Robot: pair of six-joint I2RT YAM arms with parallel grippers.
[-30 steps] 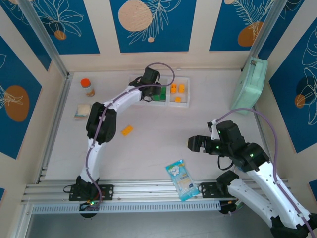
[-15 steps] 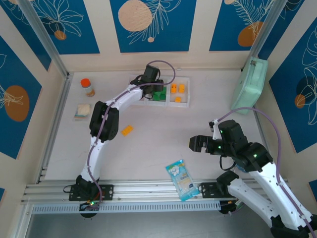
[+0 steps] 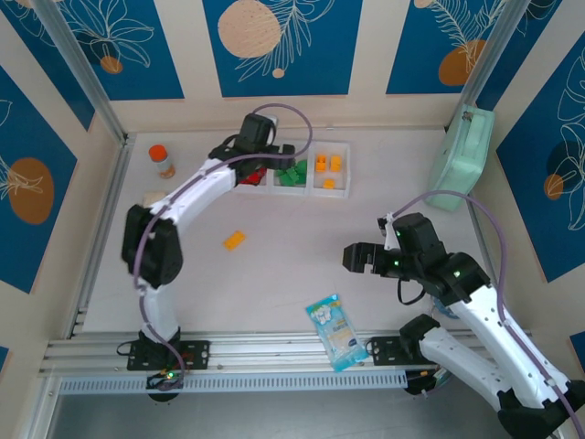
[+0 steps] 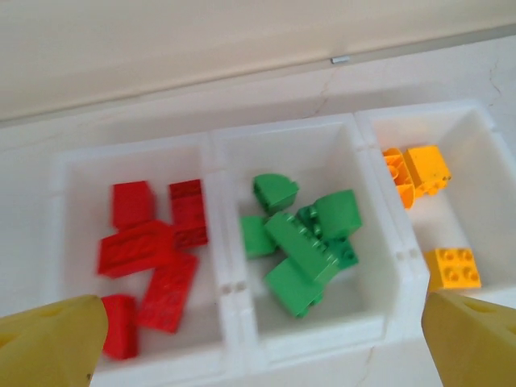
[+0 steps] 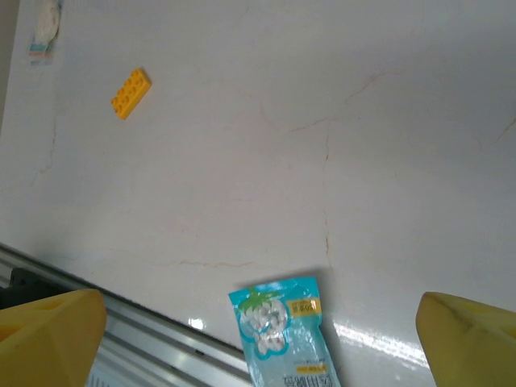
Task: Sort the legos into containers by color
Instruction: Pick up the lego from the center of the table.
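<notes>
Currently: left jaws wide apart, empty, above containers [image 4: 231, 288] w/ sorted legos [image 4: 302, 246]; right jaws wide apart, empty, over counter [image 5: 363, 161].

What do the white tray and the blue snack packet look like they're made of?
The tray looks like matte white molded plastic, possibly foam: its walls are thick and rounded. The snack packet looks like plastic film, probably glossy: thin, flat, brightly printed.
</notes>
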